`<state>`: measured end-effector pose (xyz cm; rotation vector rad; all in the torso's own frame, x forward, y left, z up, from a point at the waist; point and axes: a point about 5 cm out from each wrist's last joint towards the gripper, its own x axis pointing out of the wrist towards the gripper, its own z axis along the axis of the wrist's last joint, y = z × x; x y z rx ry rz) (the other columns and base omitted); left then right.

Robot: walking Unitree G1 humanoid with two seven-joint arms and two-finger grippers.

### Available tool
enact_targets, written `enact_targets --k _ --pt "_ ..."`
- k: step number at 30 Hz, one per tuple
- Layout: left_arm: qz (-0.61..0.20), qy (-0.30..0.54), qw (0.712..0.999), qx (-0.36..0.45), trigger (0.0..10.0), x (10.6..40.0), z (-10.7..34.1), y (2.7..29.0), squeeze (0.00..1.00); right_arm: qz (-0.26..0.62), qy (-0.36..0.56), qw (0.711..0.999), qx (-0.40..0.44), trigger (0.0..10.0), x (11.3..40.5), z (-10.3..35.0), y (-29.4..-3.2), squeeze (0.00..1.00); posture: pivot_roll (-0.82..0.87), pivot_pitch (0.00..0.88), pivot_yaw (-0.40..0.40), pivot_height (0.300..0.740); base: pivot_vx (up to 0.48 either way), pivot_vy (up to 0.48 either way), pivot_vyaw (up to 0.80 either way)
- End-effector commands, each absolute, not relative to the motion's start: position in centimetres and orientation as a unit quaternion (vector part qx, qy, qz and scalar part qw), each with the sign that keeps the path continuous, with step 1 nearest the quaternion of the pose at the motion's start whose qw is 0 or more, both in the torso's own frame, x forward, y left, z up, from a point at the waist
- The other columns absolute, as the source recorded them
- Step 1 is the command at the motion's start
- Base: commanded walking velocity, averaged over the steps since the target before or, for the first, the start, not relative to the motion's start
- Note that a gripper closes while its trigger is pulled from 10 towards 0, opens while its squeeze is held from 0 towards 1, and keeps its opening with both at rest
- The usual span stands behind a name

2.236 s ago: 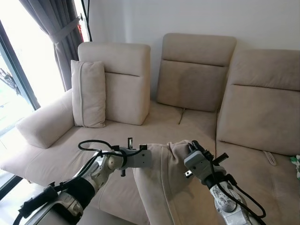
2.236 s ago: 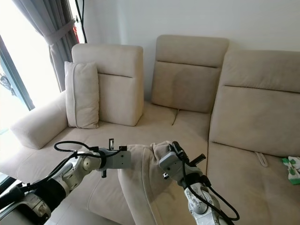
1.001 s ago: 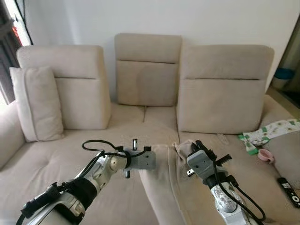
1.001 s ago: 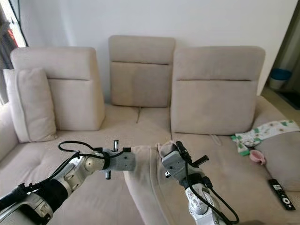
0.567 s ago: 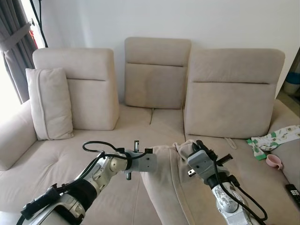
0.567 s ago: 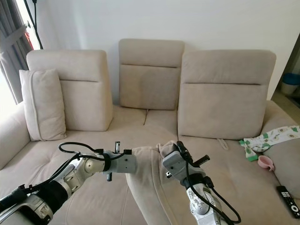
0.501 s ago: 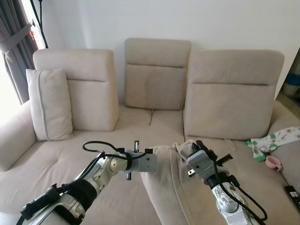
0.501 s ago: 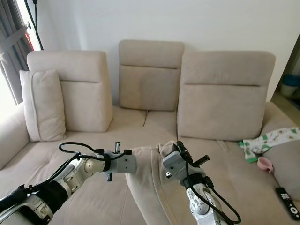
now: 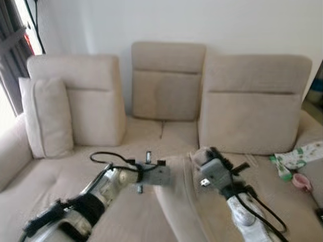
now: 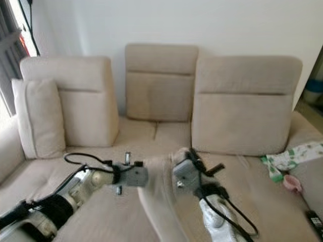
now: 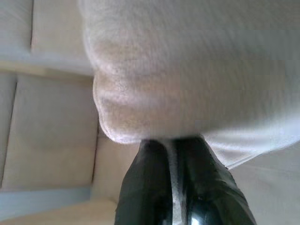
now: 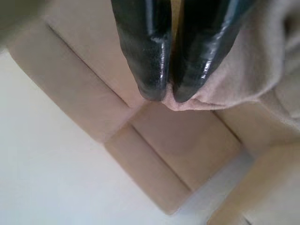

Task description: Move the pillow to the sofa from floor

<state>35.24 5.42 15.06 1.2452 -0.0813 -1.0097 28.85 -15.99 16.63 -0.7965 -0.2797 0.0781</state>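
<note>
Raised a little since half a second ago: beige pillow [image 9: 184, 201], held above the sofa [image 9: 252, 116] seat; left gripper [image 11: 172, 143] and right gripper [image 12: 163, 96] each pinching its fabric.

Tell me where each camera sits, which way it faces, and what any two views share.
Left and right eye: on the head, looking forward and down at the sofa; both silver arms show.
Left wrist: along the left gripper, pinching the pillow.
Right wrist: along the right gripper, pinching a pillow corner in front of the sofa's back cushions.
Shared: all views show the held pillow and sofa.
</note>
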Motion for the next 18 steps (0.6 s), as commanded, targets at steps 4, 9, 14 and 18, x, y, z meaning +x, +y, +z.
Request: enact_targets --k 4,9,14,18 --pt "-0.447 -0.064 0.703 0.549 10.0 35.31 16.17 5.38 0.00 0.085 -0.180 0.907 -0.372 10.0 28.48 17.48 -13.16 0.00 -0.15 0.000 0.036 0.740 0.325 0.000 0.00" --pt "-0.447 -0.065 0.703 0.549 10.0 35.32 16.16 5.37 0.00 0.084 -0.180 0.906 -0.373 10.0 28.53 17.48 -13.15 0.00 -0.15 0.000 0.036 0.740 0.310 0.000 0.00" --pt "-0.451 -0.070 0.699 0.551 10.0 35.24 16.12 5.25 0.00 0.084 -0.181 0.906 -0.374 10.0 28.60 17.50 -13.17 0.00 -0.15 0.000 0.037 0.740 0.000 0.000 0.00" --pt "-0.456 -0.078 0.695 0.550 10.0 35.14 16.28 5.07 0.00 0.079 -0.181 0.906 -0.375 10.0 28.67 17.55 -13.26 0.00 -0.15 0.000 0.042 0.740 0.000 0.000 0.00"
